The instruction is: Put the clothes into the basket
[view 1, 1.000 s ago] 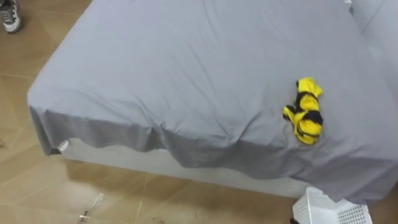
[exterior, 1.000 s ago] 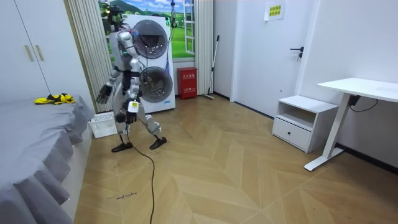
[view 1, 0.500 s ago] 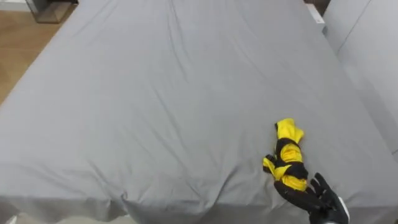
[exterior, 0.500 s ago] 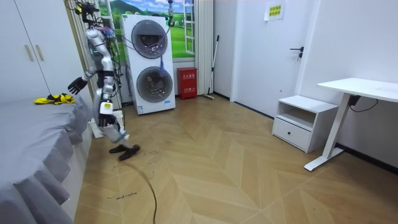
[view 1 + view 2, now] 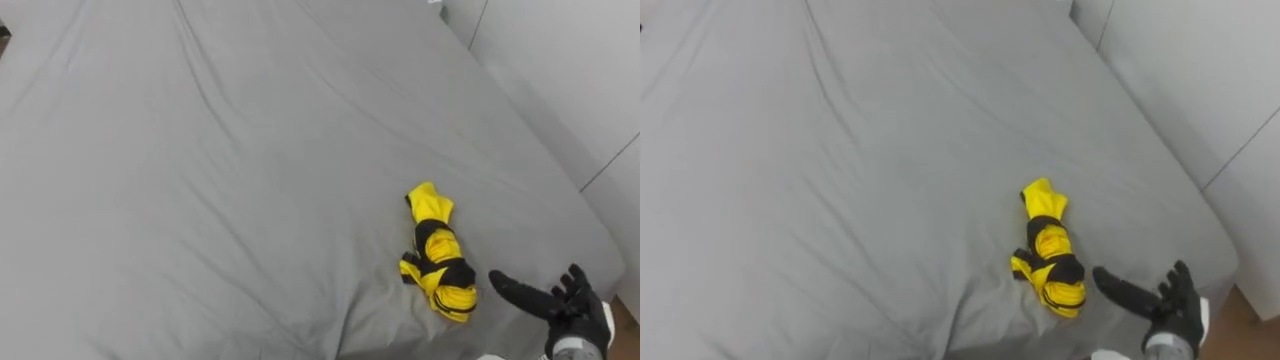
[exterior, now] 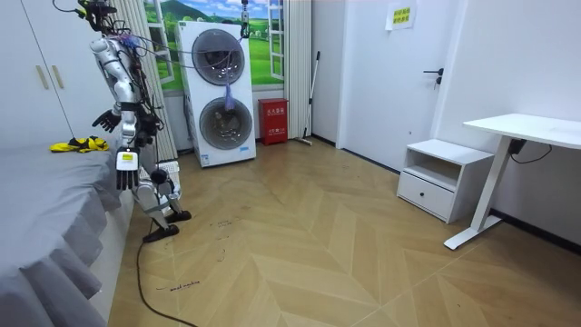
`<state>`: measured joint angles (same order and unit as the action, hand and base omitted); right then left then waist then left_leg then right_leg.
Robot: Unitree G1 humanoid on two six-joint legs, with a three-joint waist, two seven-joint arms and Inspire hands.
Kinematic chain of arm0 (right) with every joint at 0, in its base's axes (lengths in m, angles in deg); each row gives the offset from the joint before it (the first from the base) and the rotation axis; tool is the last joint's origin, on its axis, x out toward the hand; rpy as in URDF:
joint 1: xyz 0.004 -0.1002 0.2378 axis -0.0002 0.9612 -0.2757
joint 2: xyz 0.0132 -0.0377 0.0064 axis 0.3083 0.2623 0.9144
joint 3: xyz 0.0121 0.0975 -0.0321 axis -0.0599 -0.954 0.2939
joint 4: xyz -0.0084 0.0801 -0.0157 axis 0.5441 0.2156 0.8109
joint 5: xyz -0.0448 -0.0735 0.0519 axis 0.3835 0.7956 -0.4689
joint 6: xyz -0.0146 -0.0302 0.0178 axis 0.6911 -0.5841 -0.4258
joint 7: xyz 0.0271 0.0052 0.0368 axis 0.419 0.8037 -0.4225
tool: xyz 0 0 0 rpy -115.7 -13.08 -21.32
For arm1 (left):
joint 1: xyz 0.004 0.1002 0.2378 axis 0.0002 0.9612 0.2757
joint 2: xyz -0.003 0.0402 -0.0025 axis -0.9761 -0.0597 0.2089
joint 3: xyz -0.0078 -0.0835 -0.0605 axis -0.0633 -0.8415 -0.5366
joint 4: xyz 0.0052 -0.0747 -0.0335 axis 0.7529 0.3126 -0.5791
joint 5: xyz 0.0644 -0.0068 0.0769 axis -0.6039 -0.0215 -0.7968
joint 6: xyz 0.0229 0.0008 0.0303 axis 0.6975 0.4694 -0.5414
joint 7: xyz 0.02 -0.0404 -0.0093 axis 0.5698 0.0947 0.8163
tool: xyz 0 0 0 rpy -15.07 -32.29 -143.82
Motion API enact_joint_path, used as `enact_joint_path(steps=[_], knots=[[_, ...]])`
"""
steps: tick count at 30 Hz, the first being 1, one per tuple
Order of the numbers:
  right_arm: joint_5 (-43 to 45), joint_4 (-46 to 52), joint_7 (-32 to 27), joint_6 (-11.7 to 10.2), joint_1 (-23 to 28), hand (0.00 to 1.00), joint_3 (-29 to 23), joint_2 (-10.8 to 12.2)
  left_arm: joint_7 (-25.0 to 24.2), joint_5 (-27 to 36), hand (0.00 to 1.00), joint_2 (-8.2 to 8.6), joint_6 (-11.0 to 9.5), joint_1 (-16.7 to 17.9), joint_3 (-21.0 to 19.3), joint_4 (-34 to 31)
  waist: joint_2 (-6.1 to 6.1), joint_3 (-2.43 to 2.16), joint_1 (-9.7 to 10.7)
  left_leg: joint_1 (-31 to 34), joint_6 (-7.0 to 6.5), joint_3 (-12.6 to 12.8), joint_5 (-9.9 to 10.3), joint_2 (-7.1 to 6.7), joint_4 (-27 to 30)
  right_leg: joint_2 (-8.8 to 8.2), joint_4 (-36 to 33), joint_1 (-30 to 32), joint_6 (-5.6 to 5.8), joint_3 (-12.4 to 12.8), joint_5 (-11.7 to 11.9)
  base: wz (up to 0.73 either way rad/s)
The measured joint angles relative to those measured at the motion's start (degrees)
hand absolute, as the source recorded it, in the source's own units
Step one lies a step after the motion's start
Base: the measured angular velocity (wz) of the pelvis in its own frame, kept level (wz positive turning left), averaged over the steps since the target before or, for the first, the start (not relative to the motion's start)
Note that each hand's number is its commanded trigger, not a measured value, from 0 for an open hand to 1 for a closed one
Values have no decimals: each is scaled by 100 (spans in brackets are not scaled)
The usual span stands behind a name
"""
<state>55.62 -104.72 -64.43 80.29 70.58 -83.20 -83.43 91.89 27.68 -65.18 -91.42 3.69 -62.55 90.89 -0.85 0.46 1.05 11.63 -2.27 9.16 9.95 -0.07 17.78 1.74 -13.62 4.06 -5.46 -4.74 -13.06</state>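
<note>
The clothes (image 5: 437,255) are coloured bright yellow and are crossed by black bands. The bed (image 5: 200,150) is covered in plain grey. The right hand (image 5: 578,312) is seen in black. The wardrobe (image 5: 560,70) beside the bed is white. In the room view, the floor (image 6: 363,245) is patterned in light wooden herringbone, the washers (image 6: 222,91) are white, and a red box (image 6: 273,121) is seen beside them.
</note>
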Motion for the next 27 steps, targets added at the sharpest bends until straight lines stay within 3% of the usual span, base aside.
enact_joint_path(steps=[7,12,18,20,27], knots=[[14,-656,-74,-2,-949,0,27,-137,-124,9,0,-45,121,-365,77,209,7,2,-12,372,-5,-110,-160,-69,-141,-42,-11,398,1,-104,0,10],[226,-960,87,43,-1095,0,147,-172,-233,67,0,-112,214,-421,241,239,9,-1,-157,505,-7,-157,-172,-83,-164,-53,-20,505,12,-199,11,6],[642,-940,262,143,-1436,0,632,-166,-326,54,0,-196,248,-588,478,349,13,8,-325,586,-3,-147,-190,-75,-213,-73,-90,628,12,-368,11,1],[727,-1009,366,138,-1576,0,827,-154,-325,62,0,-199,248,-633,538,350,9,34,-363,620,-6,-157,-193,-76,-213,-75,-83,652,13,-394,11,5],[717,-1346,519,136,-1760,0,962,-155,-272,70,0,-215,244,-739,721,345,1,63,-473,883,-25,-183,-244,-102,-215,-105,-85,883,14,-506,12,4]])
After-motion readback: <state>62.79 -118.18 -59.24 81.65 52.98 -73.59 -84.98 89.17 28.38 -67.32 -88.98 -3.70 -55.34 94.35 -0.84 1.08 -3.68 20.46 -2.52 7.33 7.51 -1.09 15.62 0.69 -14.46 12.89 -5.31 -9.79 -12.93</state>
